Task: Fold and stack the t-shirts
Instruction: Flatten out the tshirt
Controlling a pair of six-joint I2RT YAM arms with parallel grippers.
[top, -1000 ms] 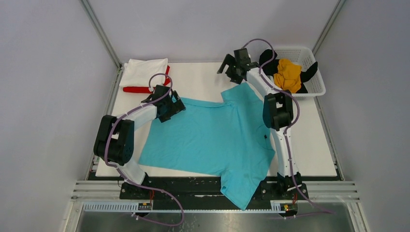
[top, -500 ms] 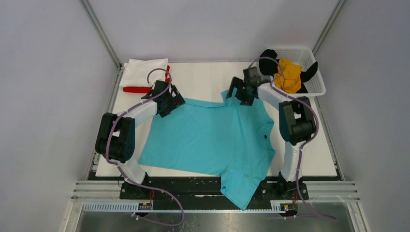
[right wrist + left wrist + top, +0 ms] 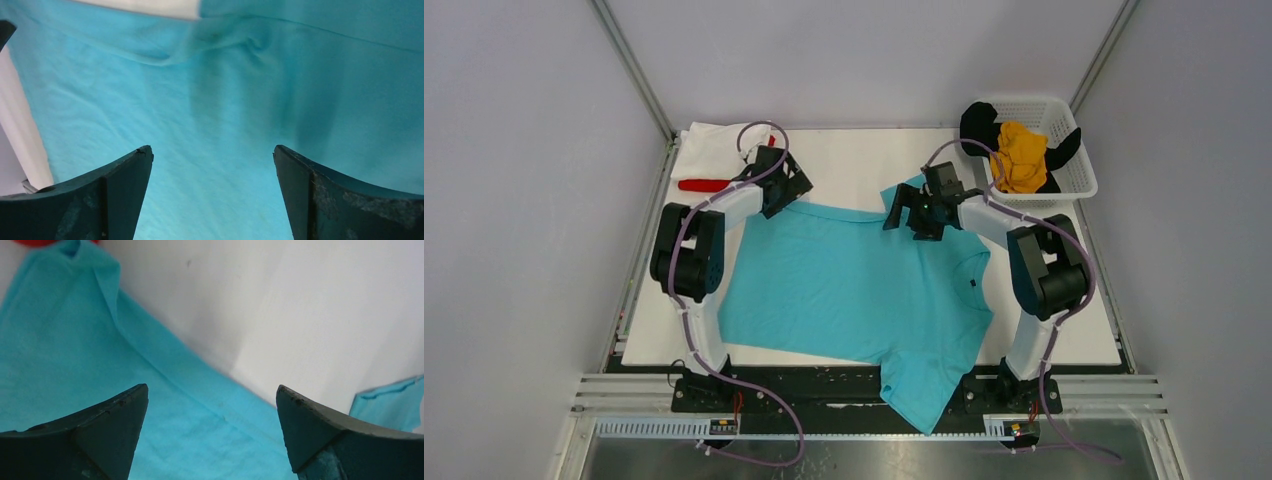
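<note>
A turquoise t-shirt [image 3: 854, 290] lies spread flat on the white table [image 3: 844, 165], and one sleeve hangs over the near edge. My left gripper [image 3: 790, 190] is open at the shirt's far left corner. In the left wrist view the left gripper [image 3: 212, 392] straddles the shirt [image 3: 75, 350] edge where it meets bare table. My right gripper [image 3: 902, 212] is open over the far sleeve, and in the right wrist view the right gripper [image 3: 212, 150] has wrinkled turquoise cloth [image 3: 225, 90] below it. A folded white t-shirt [image 3: 716, 148] lies on a red one [image 3: 700, 185] at the back left.
A white mesh basket [image 3: 1072, 178] stands at the back right corner with a mustard-yellow shirt [image 3: 1020, 155] and a black shirt [image 3: 978, 120] bunched in it. Metal frame rails run along both table sides. The arm bases sit on the black rail at the near edge.
The left gripper has moved toward the back, to the shirt's far left corner. The right gripper has swung away from beside the basket and come down over the far sleeve. Both stayed open.
</note>
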